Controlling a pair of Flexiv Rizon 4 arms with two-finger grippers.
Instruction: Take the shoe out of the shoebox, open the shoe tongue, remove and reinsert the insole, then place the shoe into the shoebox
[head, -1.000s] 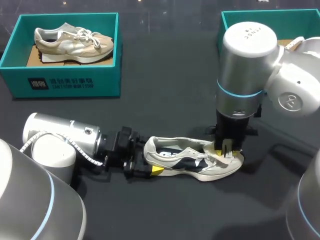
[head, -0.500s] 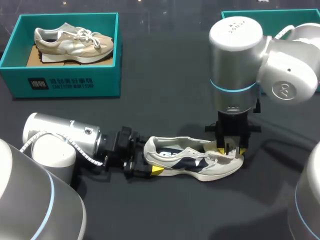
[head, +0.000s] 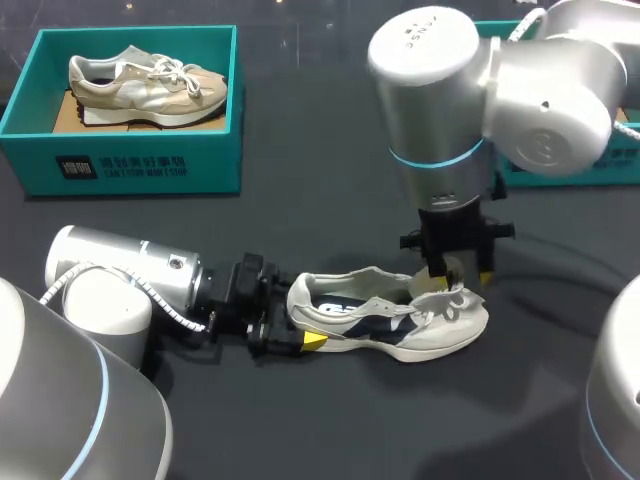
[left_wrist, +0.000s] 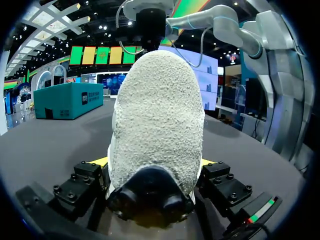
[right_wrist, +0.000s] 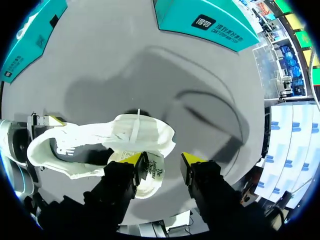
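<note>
1. The shoe (head: 400, 325) sits on its sole on the bench (head: 330, 190), near the middle, toe pointing right.
2. Left fingers (head: 313, 340) are clenched on the heel from both sides.
3. Right fingers (right_wrist: 134, 159) hang spread apart over the tongue (right_wrist: 152, 175), grasping nothing.

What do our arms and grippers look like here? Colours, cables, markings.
Both arms are silver-grey cylinders with thin light-blue rings at the joints. The left arm carries a ribbed white cable; the right arm has an embossed round mark on its joint cap. The left gripper and right gripper are black, blocky and bolted, with bright yellow fingertips.
</note>
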